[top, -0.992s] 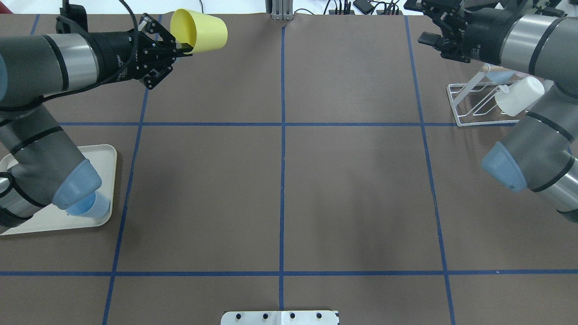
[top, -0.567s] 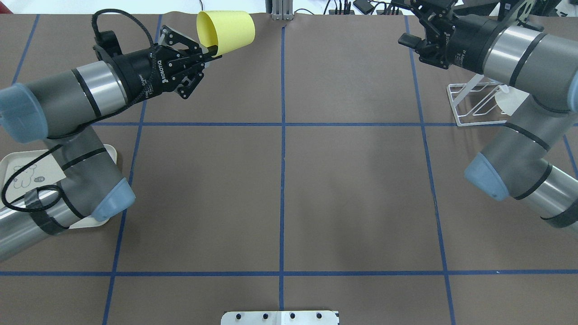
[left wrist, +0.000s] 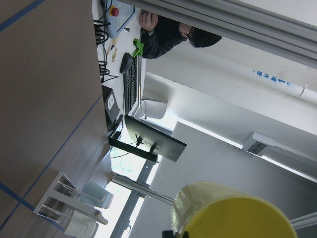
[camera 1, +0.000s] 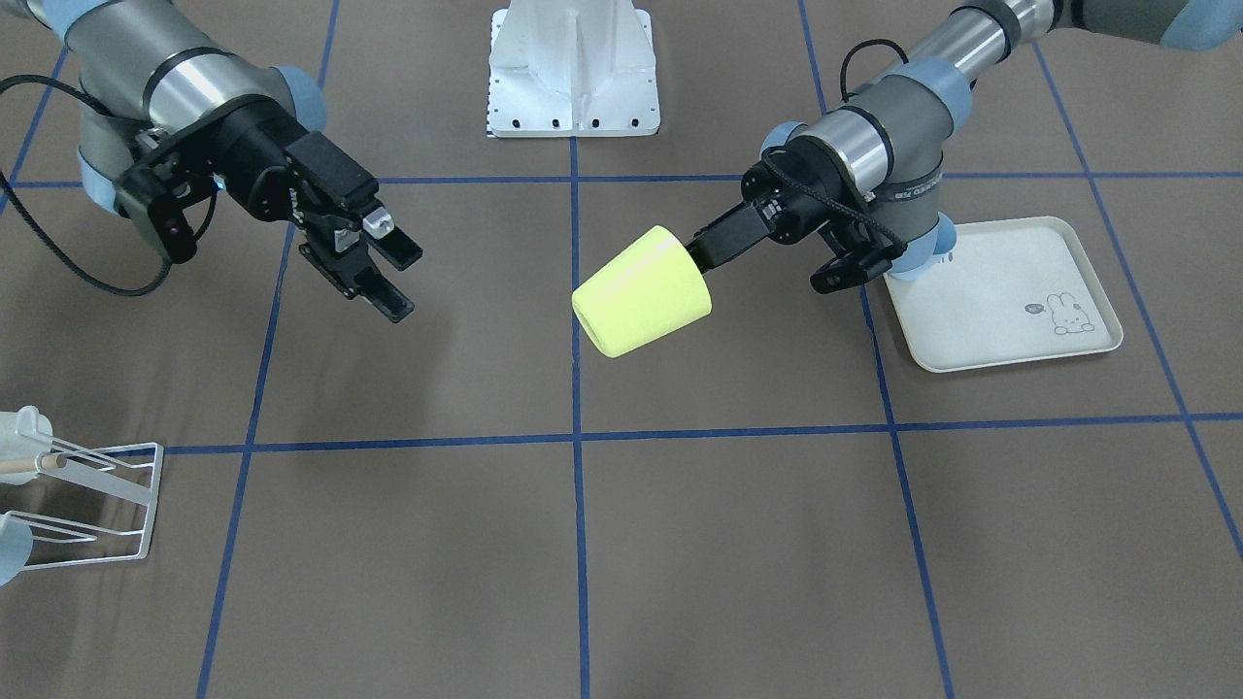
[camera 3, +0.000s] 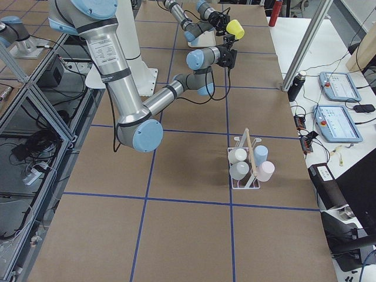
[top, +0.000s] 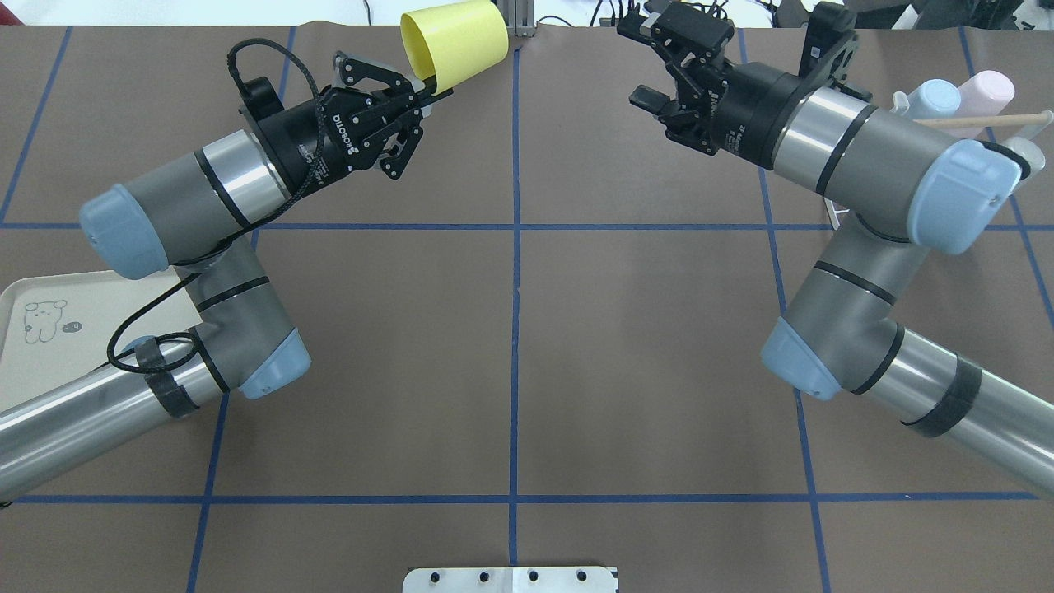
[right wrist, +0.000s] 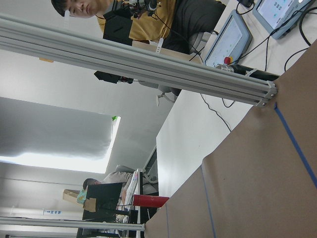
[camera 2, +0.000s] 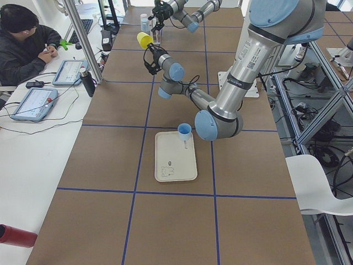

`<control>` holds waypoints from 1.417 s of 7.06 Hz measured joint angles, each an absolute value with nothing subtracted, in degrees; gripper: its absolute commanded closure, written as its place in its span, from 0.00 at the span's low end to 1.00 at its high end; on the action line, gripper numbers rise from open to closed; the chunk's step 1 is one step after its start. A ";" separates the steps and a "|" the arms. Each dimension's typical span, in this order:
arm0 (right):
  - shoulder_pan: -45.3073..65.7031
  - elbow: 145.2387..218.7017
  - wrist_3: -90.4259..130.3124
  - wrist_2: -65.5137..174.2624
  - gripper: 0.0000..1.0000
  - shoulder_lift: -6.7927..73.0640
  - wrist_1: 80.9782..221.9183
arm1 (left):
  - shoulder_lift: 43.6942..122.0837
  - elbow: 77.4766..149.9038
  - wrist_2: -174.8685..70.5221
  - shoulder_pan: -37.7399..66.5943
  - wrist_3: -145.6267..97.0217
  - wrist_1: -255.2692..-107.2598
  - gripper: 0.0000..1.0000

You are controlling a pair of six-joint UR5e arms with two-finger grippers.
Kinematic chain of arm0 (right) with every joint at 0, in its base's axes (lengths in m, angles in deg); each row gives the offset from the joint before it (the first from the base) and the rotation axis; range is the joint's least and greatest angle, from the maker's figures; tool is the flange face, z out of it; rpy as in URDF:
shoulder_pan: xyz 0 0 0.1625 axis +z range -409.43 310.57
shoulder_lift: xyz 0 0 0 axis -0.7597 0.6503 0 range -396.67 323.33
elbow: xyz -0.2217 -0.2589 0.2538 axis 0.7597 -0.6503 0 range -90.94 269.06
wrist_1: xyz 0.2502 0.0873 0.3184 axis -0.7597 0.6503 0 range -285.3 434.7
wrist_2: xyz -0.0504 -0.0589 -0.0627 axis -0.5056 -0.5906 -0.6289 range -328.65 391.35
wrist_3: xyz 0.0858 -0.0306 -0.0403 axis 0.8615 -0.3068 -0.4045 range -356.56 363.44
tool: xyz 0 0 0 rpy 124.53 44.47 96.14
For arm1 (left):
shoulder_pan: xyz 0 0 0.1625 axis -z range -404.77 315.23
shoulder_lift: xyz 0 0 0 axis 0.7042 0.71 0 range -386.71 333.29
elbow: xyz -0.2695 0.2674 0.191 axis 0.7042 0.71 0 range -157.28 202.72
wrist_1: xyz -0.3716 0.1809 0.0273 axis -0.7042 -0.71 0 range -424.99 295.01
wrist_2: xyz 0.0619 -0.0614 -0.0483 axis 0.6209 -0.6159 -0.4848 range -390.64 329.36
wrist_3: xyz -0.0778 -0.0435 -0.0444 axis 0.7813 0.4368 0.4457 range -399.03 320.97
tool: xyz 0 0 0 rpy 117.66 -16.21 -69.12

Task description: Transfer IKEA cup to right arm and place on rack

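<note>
The yellow IKEA cup (camera 1: 641, 291) hangs on its side above the table's middle line, base pointing toward the right arm. My left gripper (camera 1: 701, 250) is shut on its rim wall; the overhead view shows the same grip, left gripper (top: 428, 86) on the cup (top: 454, 41). The right gripper (camera 1: 396, 282) is open and empty, facing the cup across a clear gap, and in the overhead view the right gripper (top: 639, 63) sits just right of centre. The white wire rack (camera 3: 249, 154) stands at the table's right end, and the front-facing view shows the rack (camera 1: 151, 500) at lower left.
Several pale cups (camera 3: 252, 163) sit on the rack. The cream rabbit-print tray (camera 1: 1000, 291) lies at the robot's left with a blue cup (camera 2: 185, 131) on it. A person (camera 2: 25, 41) sits at the desk past the far edge. The robot base (camera 1: 573, 68) is at the near edge.
My left arm has swung toward the table's centre line with the yellow cup. The right arm has swung in from the rack side toward the centre, its gripper still open.
</note>
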State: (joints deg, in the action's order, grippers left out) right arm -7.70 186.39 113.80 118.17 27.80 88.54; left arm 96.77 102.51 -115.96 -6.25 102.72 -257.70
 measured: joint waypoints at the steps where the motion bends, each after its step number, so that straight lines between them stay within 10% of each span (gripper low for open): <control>1: -8.46 186.19 114.44 116.89 0.00 26.61 88.51 | 97.05 100.49 -114.86 -6.35 105.00 -262.06 1.00; 10: -12.67 185.54 115.45 110.63 0.00 24.10 87.27 | 103.91 95.06 -107.92 -12.78 108.19 -266.10 1.00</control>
